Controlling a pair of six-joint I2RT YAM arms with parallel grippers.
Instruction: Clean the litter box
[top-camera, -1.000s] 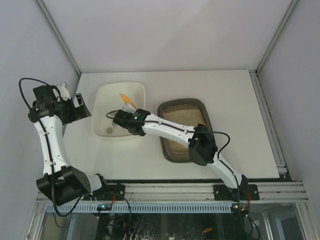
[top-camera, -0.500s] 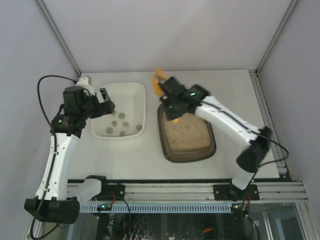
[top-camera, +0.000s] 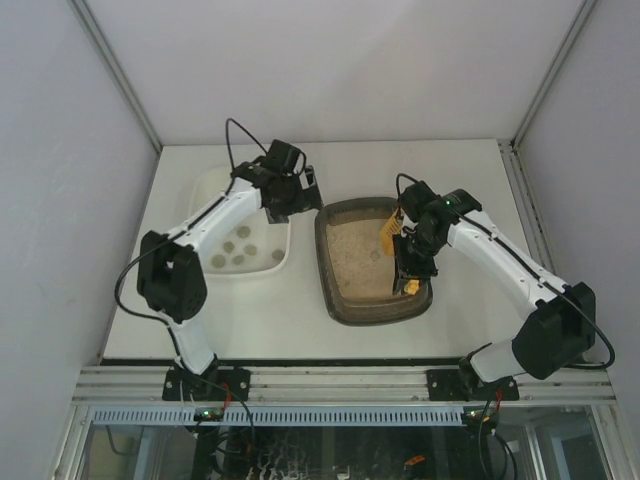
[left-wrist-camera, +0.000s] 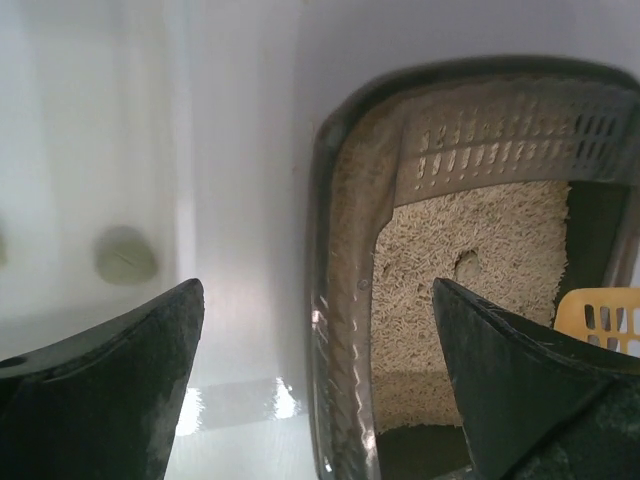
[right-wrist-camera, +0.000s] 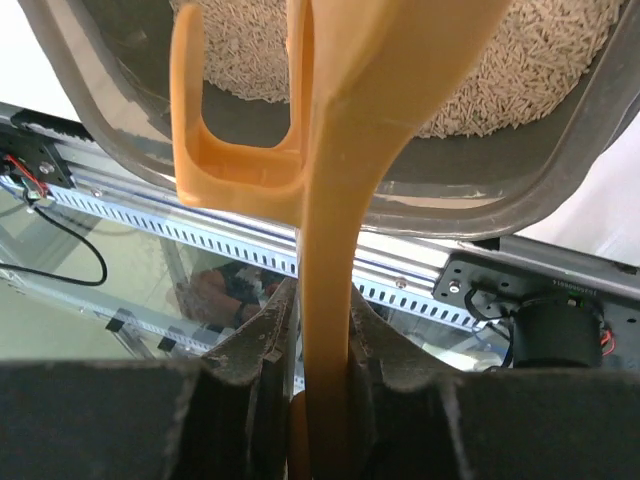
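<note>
My right tool (top-camera: 408, 264) pinches the scoop (top-camera: 389, 232) by its handle; my left tool (top-camera: 311, 192) gapes wide, empty. I'd skim shallow under the lump (top-camera: 375, 253) in the litter box (top-camera: 335, 292), eight o'clock from the blade.

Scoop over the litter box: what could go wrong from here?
The right claw pinches the scoop only by its thin handle; digging could twist it or let it slip.
The litter box is unheld, the open left claw only hovering by its rim; a push could slide it.
The clump could drop off the scoop on the way to the white tray.
</note>
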